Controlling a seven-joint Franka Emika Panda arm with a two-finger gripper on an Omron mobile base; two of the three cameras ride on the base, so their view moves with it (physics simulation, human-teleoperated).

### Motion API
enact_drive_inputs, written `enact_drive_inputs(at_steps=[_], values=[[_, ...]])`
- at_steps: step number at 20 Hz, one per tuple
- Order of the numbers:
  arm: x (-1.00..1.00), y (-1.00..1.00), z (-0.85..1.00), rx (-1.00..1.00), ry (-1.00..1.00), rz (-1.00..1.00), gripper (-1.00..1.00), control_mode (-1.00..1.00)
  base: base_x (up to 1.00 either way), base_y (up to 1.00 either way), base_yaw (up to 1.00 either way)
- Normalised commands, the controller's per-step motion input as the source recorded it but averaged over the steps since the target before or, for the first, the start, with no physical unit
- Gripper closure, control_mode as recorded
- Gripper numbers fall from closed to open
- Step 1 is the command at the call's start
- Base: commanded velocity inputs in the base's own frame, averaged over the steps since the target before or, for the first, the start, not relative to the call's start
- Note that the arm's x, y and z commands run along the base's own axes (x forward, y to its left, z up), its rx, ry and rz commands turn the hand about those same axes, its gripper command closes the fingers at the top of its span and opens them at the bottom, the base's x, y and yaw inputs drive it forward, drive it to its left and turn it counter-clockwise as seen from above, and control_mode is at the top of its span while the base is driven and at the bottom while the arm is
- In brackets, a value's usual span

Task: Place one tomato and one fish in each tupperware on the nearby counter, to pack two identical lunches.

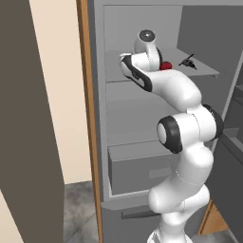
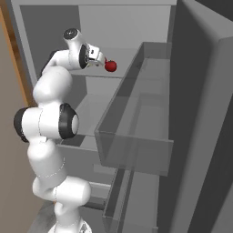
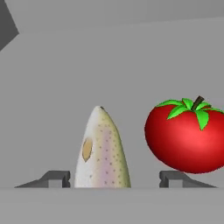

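Packing barely begun: the arm is deep in the open fridge.

Closest in, the gripper straddles the fish, fingers apart, nothing clamped; the tomato sits just beside on the fridge shelf. Both items need carrying to the tupperware.

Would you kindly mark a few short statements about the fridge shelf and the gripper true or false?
1. The speckled pale fish lies between the jaws. True.
2. The round red tomato is between the jaws. False: it sits beside the fish, by one fingertip.
3. The gripper reaches onto a grey fridge shelf. True.
4. The tomato has no stem. False: it has a green leafy top.
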Motion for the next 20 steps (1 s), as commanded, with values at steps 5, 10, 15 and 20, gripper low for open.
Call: enact_drive_inputs(at_steps=[5,10,15,20], values=[[-0.16,-0.02,-0.46,0.0,0.0,-0.13,1.0,-1.0,0.0,0.0,0.0],[-0.34,-0.16,-0.26,0.03,0.05,-0.05,1.0,-1.0,0.0,0.0,0.0],[-0.58,-0.08,0.11,0.0,0.0,0.04,1.0,-1.0,0.0,0.0,0.0],[-0.52,0.02,0.0,0.0,-0.03,0.21,1.0,-1.0,0.0,0.0,0.0]])
